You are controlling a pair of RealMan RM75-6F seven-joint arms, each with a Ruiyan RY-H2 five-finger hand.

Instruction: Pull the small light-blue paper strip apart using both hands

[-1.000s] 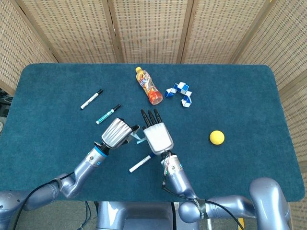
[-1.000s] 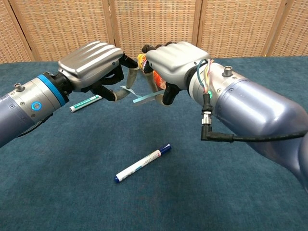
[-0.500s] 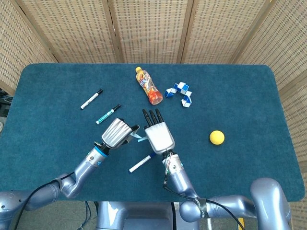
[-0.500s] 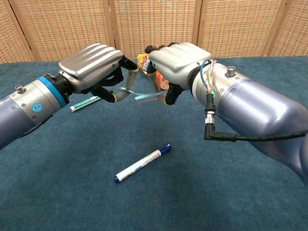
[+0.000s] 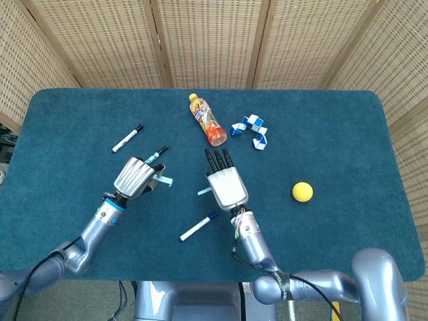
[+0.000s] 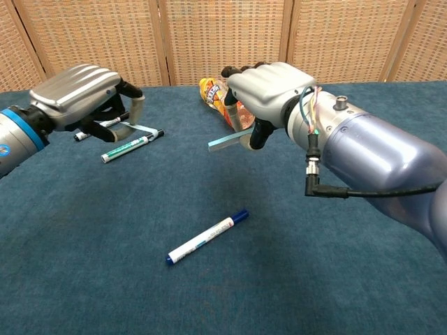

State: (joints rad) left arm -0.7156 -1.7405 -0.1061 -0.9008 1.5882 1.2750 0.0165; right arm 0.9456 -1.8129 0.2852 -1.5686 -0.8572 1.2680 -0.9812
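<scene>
Wicker screens behind, blue felt table (image 5: 334, 134) under everything. Strip has parted since half a second ago: then your two hands sat nearly knuckle to knuckle above the blue-capped marker (image 5: 198, 228) with the light-blue paper strip bridging them; now they are well apart and each carries its own piece.

Your left hand (image 5: 134, 178) has swung out to the left of that marker, and ended up just beside the green-labelled marker (image 5: 155, 156). Fingers curled in tight, left strip piece (image 6: 142, 128) pinched at the thumb side, with the free end poking out toward the marker's side of the table.

Your right hand (image 5: 227, 186) has barely shifted; it sits just behind the blue-capped marker, between it and the juice bottle (image 5: 206, 119). In the chest view the thumb and a finger clamp the right strip piece (image 6: 225, 141), the other fingers (image 5: 218, 158) extended toward the bottle. Free end of that piece sticks out to the left, over bare felt.

Both pieces are held clear of the table. Blue-capped marker has not moved.
</scene>
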